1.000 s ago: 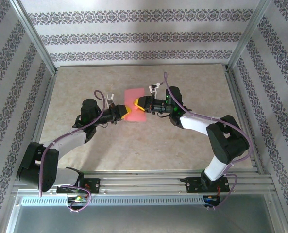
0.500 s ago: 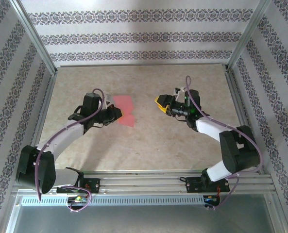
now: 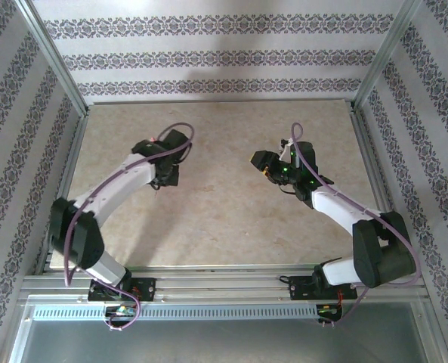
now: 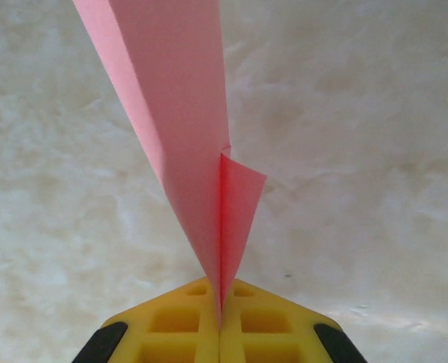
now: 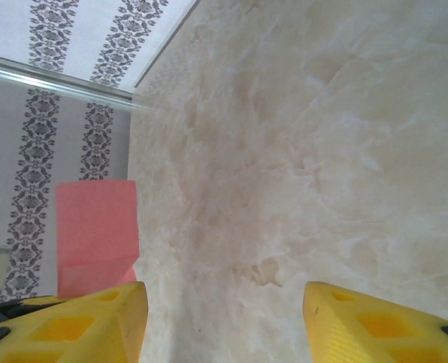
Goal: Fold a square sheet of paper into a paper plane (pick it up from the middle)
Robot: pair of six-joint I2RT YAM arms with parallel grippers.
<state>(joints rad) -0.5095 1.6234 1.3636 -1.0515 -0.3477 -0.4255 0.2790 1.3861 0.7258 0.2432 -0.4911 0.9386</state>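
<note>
The paper (image 4: 186, 136) is a pink sheet, already creased. In the left wrist view it runs from bottom centre to the upper left of the frame as a long tapering fold, with a small flap sticking out on its right side near the middle. The left gripper (image 4: 219, 314) is pinched tight on its narrow end, yellow fingers pressed together with the paper sandwiched in the seam. I cannot tell whether the far end touches the table (image 4: 375, 151) or hangs above it.

In the right wrist view the same paper (image 5: 95, 223) shows at the left edge of the frame. The right gripper (image 5: 224, 318) holds nothing, and its yellow fingers (image 5: 95, 321) stand wide apart at the bottom corners. In the top view it sits right of centre, well apart from the left arm.

The step looks like a one-handed hold between folds. To do it well, the left pinch should not slacken, since the hold is only on the thin end. The sheet is limp, so swing it slowly. If the right gripper comes in, it should come with its fingers apart and take a free edge squarely, away from the loose flap, so no stray crease forms.
</note>
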